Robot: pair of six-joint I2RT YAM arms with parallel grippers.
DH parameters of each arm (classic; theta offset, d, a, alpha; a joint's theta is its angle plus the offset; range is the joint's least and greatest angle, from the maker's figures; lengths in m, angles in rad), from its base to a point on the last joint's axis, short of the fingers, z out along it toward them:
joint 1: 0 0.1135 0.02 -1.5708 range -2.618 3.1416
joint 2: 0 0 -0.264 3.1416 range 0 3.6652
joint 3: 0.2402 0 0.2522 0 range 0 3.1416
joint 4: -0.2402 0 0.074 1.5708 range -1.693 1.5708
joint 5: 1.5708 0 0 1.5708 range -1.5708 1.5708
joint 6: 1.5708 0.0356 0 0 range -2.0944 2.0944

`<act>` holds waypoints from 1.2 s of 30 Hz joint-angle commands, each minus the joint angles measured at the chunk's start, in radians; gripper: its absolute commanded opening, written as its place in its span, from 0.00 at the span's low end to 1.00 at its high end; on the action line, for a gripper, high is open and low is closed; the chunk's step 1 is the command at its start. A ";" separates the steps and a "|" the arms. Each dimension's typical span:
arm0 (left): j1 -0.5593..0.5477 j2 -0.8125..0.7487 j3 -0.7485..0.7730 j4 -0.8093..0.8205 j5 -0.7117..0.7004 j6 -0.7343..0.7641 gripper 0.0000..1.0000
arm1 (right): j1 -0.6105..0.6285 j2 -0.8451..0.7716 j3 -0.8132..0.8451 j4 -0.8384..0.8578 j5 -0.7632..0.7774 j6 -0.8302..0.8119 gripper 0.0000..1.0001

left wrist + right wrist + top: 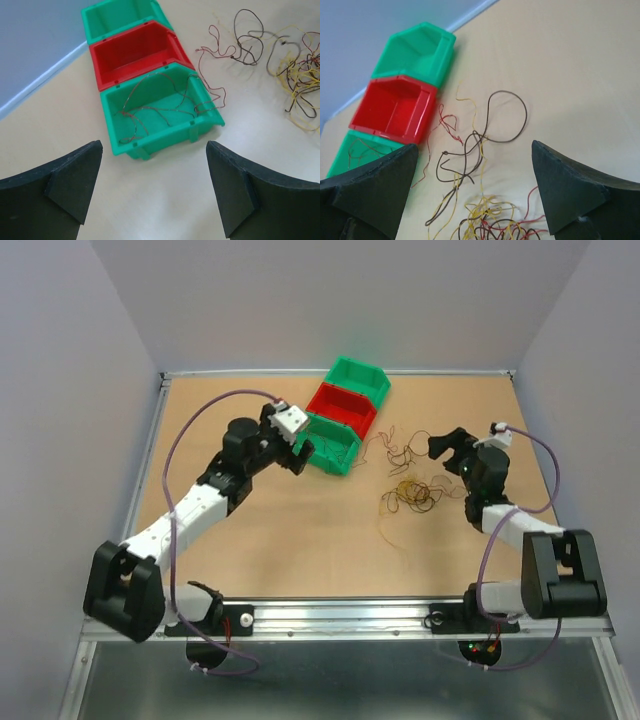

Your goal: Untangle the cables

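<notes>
The cables lie on the table right of the bins: a knotted yellow, brown and red clump (413,493) and loose curly strands (400,448) just beyond it. My right gripper (448,448) hovers open above them. In its wrist view a dark brown loop (490,131) and the yellow clump (492,220) lie between its spread fingertips (572,187). A thin reddish-brown wire (160,107) lies inside the near green bin (155,140), one end trailing over its right rim. My left gripper (155,185) is open and empty just left of that bin (330,452).
Three bins stand in a diagonal row: the near green one, a red bin (342,406) and a far green bin (360,376). Neither the red bin (132,52) nor the far green bin (117,17) holds anything. Grey walls enclose the table on three sides.
</notes>
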 commanded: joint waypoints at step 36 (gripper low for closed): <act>-0.105 0.414 0.256 0.075 -0.427 -0.005 0.97 | 0.240 0.418 0.439 -0.425 0.814 -0.045 0.01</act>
